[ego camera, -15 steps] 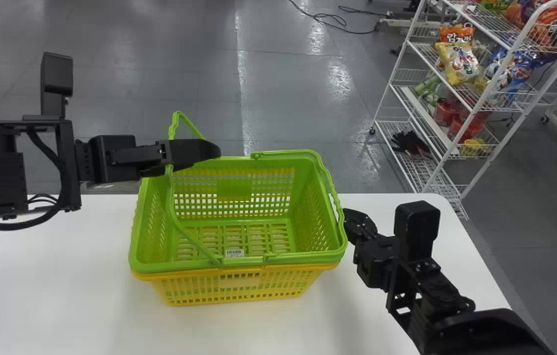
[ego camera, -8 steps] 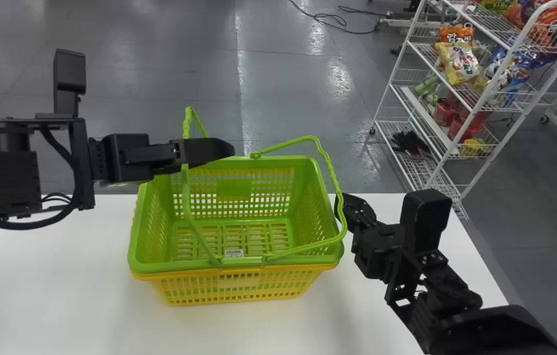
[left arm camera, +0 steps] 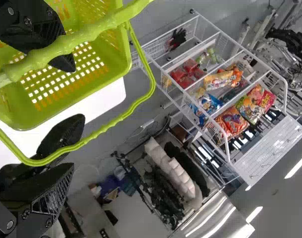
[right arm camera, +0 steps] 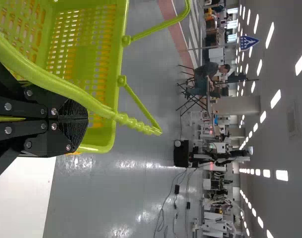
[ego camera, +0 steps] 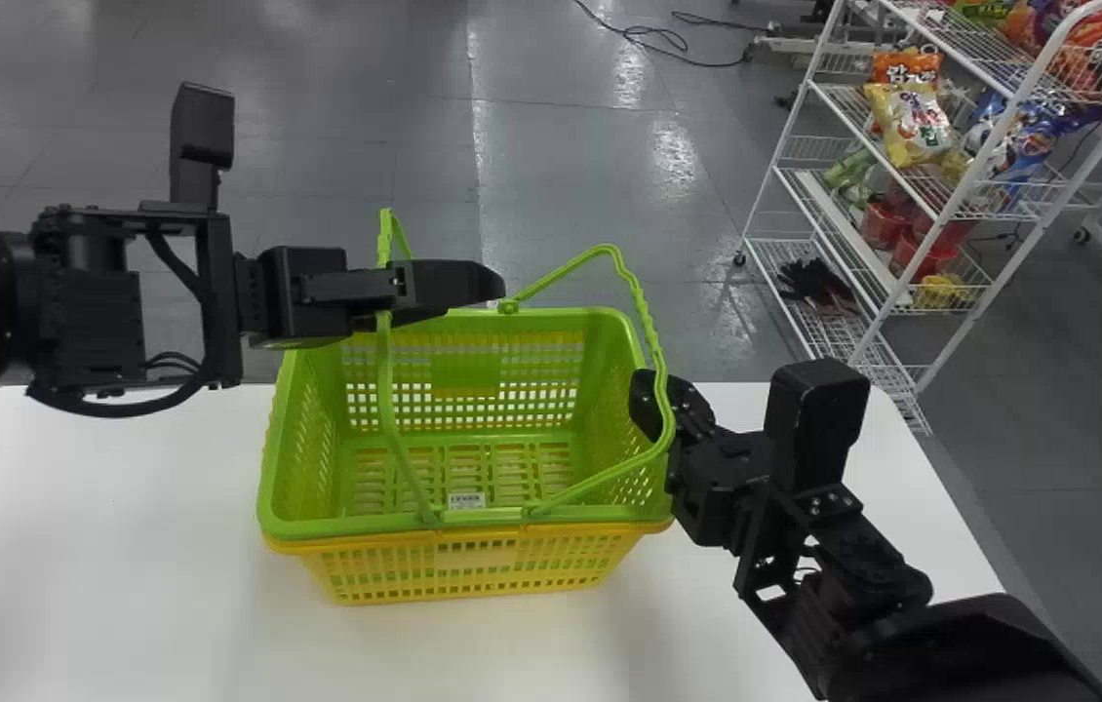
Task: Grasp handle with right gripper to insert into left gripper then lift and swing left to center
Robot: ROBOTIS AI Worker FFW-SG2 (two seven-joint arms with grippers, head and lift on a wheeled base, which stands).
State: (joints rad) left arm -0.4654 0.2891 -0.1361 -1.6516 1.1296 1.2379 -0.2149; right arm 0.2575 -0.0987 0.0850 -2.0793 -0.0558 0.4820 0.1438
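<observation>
Left handle: stood raised, a thin loop running past the left hand; likely light and stiff, free to tip on its pivots.
Left hand [left arm camera: 74,118]: released, fingers spread, above the basket's left half, the left handle [ego camera: 385,380] crossing one finger.
Green basket [ego camera: 366,528]: nested in the yellow basket [ego camera: 483,551] on the desk [ego camera: 102,507]; empty, so probably a light lift, though the lower one might have clung to it.
Right handle [ego camera: 649,331]: tilted up over the basket's right side, against the right hand; smooth plastic, apt to slide or flop back if merely propped. The ribbed middle looked the best place to pinch, leaving room for the left hand to receive it.
Right hand [right arm camera: 86,119]: clenched, tips together, the handle crossing over its fingers rather than pinched between the tips.
</observation>
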